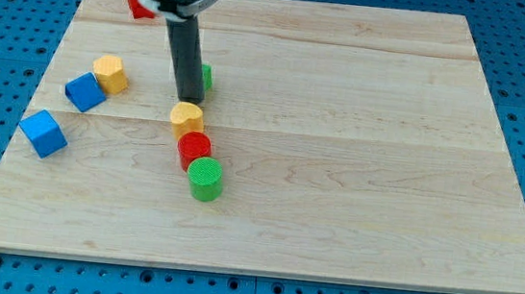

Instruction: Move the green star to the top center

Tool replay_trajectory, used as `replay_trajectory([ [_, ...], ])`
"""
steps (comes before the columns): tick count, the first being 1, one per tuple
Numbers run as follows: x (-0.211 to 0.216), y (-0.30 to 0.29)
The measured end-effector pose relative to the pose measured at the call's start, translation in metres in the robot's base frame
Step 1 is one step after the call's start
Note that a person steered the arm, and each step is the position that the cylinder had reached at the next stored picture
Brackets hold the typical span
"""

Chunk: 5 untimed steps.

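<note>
My tip (190,99) sits on the wooden board (356,175), left of centre and in the upper half. I carry only a plain dark rod, with nothing to spread or pinch, and it holds nothing. The green star (206,77) is just to the view's right of the rod, mostly hidden behind it; only a small green edge shows, so I take it for the star without being sure of its shape. It looks to be touching the rod or very nearly so.

Just below my tip stands a yellow block (187,118), then a red cylinder (194,147) and a green cylinder (206,178), running in a close line toward the view's bottom. At the view's left lie another yellow block (110,73), a blue block (85,91) beside it, and a blue cube (44,133) lower down. A red block (139,4) peeks out near the top left, partly behind my arm.
</note>
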State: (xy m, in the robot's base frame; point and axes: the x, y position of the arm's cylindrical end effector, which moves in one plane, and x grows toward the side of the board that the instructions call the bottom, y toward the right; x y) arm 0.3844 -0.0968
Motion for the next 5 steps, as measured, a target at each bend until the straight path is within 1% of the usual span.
replay_trajectory([
  [1, -0.042, -0.029],
  [2, -0.054, -0.062],
  [3, -0.062, -0.009],
  [4, -0.091, 0.037],
  [5, -0.107, 0.055],
])
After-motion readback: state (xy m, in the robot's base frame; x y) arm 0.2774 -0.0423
